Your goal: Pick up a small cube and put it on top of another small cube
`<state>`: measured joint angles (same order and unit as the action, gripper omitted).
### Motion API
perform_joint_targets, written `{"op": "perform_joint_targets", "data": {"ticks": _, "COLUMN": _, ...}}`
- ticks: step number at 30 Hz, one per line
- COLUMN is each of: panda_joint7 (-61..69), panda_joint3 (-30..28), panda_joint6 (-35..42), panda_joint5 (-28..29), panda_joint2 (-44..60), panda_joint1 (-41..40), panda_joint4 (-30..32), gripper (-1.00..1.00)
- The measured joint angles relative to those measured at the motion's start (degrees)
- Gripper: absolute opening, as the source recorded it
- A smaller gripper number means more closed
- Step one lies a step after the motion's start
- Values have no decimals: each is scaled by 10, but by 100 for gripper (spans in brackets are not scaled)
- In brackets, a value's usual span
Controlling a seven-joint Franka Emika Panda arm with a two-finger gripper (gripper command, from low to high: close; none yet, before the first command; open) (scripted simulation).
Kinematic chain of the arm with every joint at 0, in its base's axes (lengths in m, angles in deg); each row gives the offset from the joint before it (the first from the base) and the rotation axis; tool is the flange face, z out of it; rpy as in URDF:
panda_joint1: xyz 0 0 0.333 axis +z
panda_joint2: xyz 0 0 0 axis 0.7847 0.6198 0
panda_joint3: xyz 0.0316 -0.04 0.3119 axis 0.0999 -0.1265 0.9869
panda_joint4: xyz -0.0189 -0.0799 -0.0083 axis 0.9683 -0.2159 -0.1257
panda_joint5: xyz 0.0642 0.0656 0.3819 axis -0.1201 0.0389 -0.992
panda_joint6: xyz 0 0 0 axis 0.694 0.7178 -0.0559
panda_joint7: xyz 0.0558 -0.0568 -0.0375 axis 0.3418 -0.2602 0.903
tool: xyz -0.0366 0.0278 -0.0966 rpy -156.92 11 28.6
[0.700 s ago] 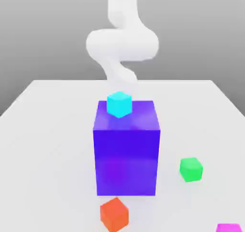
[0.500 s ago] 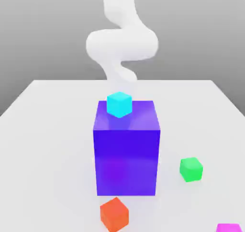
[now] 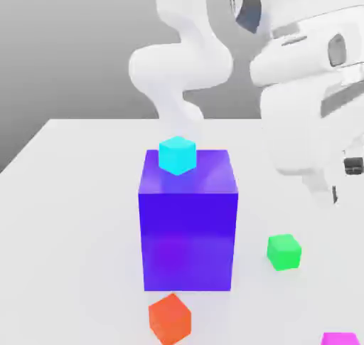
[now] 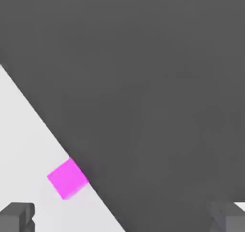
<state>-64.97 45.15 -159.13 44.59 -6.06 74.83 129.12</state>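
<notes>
A pale white tabletop (image 3: 78, 215) fills the lower part of the exterior view, its far edge meeting a plain grey backdrop that darkens toward the tabletop. Near the middle stands a large blue-violet block (image 3: 188, 223), glossy enough to carry a soft purple sheen on its front face. A small cyan cube (image 3: 177, 155) sits on the block's top, near the middle and turned slightly. From the block, a small green cube (image 3: 284, 252) lies on the tabletop at about 4 o'clock, well apart from it, and an orange-red cube (image 3: 170, 318) lies at 6 o'clock, just in front. The small magenta cube (image 3: 340, 338) rests at 5 o'clock, at the frame's bottom edge. In the hand view it (image 4: 68, 178) lies flat on the tabletop right at the border with the dark grey floor. The white arm (image 3: 313, 94) looms at 2 o'clock. The gripper (image 4: 122, 219) is spread wide, its dark fingertips (image 4: 17, 216) far apart, pinching nothing
</notes>
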Motion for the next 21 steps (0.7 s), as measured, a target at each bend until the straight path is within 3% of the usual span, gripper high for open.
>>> {"op": "perform_joint_targets", "data": {"ticks": 6, "panda_joint7": 89, "panda_joint3": 21, "panda_joint6": -31, "panda_joint5": 28, "panda_joint2": 115, "panda_joint1": 15, "panda_joint4": -17, "gripper": 0}}
{"op": "perform_joint_targets", "data": {"ticks": 12, "panda_joint7": 149, "panda_joint3": 29, "panda_joint6": -65, "panda_joint5": 98, "panda_joint2": 222, "panda_joint1": 42, "panda_joint4": -33, "gripper": 0}}
{"op": "perform_joint_targets", "data": {"ticks": 16, "panda_joint7": 160, "panda_joint3": 34, "panda_joint6": -121, "panda_joint5": 106, "panda_joint2": 304, "panda_joint1": 43, "panda_joint4": -51, "gripper": 0}}
{"op": "perform_joint_targets", "data": {"ticks": 17, "panda_joint7": 161, "panda_joint3": 35, "panda_joint6": -130, "panda_joint5": 105, "panda_joint2": 317, "panda_joint1": 43, "panda_joint4": -54, "gripper": -100}}
{"op": "perform_joint_targets", "data": {"ticks": 21, "panda_joint7": 161, "panda_joint3": 35, "panda_joint6": -129, "panda_joint5": 105, "panda_joint2": 316, "panda_joint1": 42, "panda_joint4": -54, "gripper": -100}}
